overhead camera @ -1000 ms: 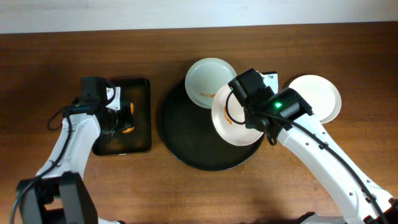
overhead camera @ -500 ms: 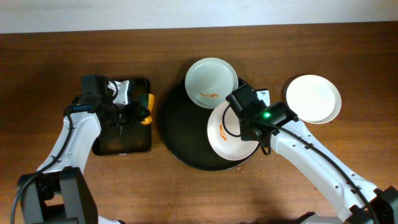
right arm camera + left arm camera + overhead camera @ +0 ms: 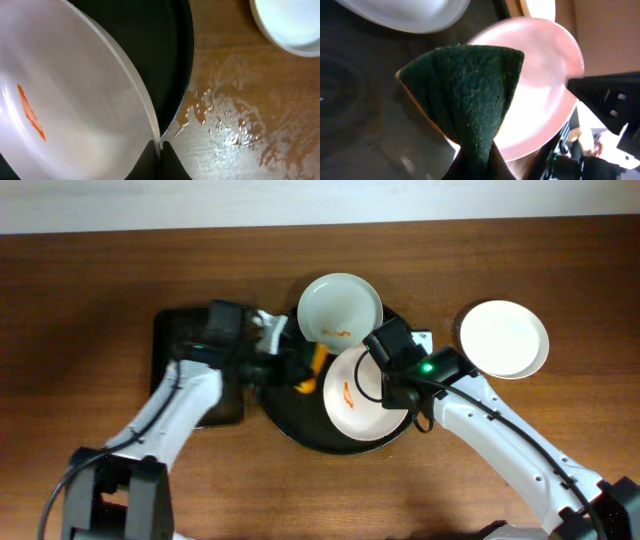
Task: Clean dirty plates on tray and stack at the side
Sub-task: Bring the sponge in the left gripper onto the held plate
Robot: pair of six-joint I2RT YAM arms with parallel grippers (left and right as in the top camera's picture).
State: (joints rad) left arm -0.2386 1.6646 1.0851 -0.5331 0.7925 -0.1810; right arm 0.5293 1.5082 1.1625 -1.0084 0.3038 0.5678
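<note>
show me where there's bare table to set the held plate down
Bare table lies left of the small tray and along the near edge below the round tray. The round tray is crowded: top plate, held plate and sponge. To its right the clean plate leaves only a narrow strip.

Left arm (image 3: 175, 405), right arm (image 3: 500, 435): white links, black joints/cables; green LED (image 3: 428, 365) on right.

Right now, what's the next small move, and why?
Probably ease the sponge in the left gripper onto the orange smear on the plate that the right gripper holds tilted over the tray: the sponge hangs beside that plate, and the smear shows unwiped.
</note>
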